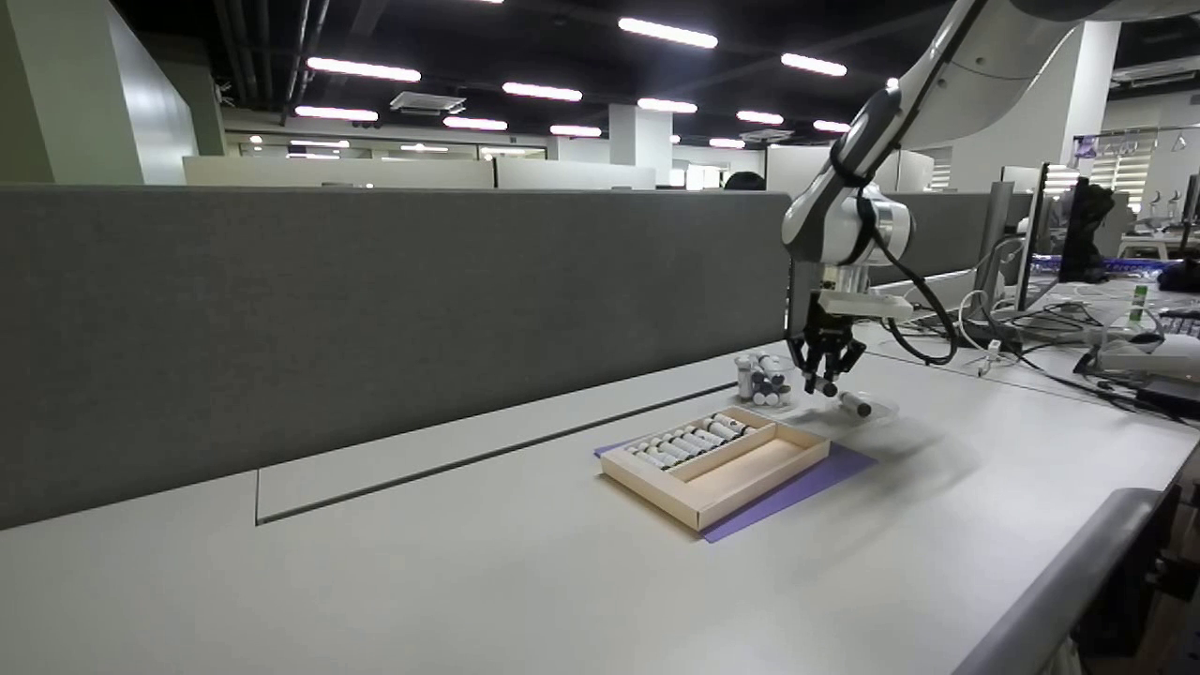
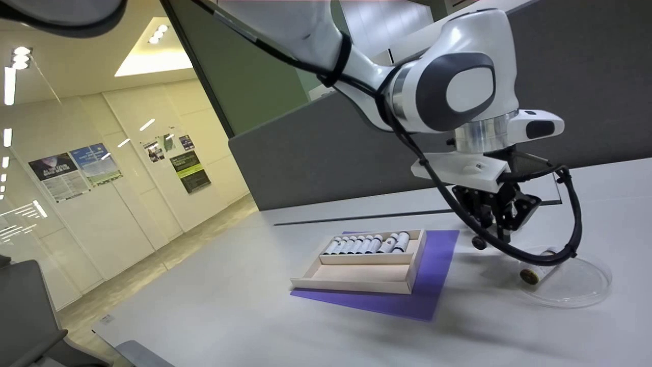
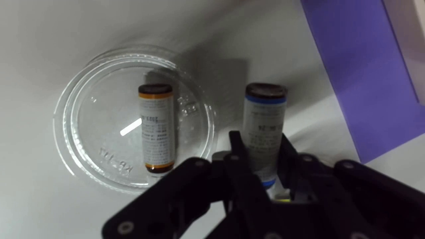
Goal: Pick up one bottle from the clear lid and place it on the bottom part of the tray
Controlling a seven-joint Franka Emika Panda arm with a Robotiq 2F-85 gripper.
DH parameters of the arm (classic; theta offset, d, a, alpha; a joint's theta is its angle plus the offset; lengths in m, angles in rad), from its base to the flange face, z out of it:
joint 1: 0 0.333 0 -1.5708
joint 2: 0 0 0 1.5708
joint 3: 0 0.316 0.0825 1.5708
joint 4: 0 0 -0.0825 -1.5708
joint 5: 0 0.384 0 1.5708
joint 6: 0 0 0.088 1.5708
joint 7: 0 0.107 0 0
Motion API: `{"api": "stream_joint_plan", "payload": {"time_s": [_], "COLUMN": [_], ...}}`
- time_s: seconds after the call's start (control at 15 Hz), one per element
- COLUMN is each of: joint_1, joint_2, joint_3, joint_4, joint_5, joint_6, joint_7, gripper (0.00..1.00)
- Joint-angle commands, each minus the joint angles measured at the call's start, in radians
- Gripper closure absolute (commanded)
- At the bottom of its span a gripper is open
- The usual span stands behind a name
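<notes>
A long, smooth white tabletop (image 1: 450, 581) runs beside a dark grey fabric partition (image 1: 394, 319). Overhead I see bright tube lights (image 1: 667, 34) against a black ceiling. In an exterior view, a glossy cream wall (image 2: 122, 229) carries printed posters (image 2: 71, 173), and a grey chair (image 2: 30, 306) stands near the tabletop's corner. Tangled cables (image 1: 1041, 323) lie by a flat screen (image 1: 1045, 234) seen nearly edge-on.

A flat purple sheet (image 2: 438, 260) lies under a shallow, rectangular, tan wood-coloured tray (image 2: 367, 275). A divider (image 2: 367, 259) separates its row of small white-labelled bottles (image 2: 364, 245) from a section showing pale floor. Near the tray stands a see-through plastic tub (image 1: 787, 380) crowded with more small bottles.

The white-and-grey robot arm (image 2: 458, 92) reaches down, its thick black hose (image 2: 540, 259) looping in front of the black gripper (image 3: 260, 137) and hiding part of it. The gripper's fingers clasp a dark cylindrical bottle with a white label and blue bands (image 3: 265, 122), raised above the tabletop between the purple sheet and a round, clear plastic lid (image 3: 99, 116). On that lid, a similar bottle with orange bands (image 3: 157, 129) lies on its side.
</notes>
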Motion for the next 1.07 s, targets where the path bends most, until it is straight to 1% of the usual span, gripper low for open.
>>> {"api": "stream_joint_plan", "payload": {"time_s": [0.0,0.13,0.33,0.53,1.0], "joint_1": [0.025,0.052,0.098,0.125,0.13], "joint_2": [-0.043,-0.048,-0.069,-0.112,-0.298], "joint_3": [0.012,0.015,0.016,0.019,0.055], "joint_4": [-0.077,-0.115,-0.187,-0.25,-0.387], "joint_5": [-0.029,-0.05,-0.083,-0.114,-0.127], "joint_6": [0.017,0.039,0.115,0.18,0.155], "joint_7": [-0.012,-0.016,-0.015,-0.022,-0.082], "gripper": [0.95,0.95,0.95,0.95,0.95]}}
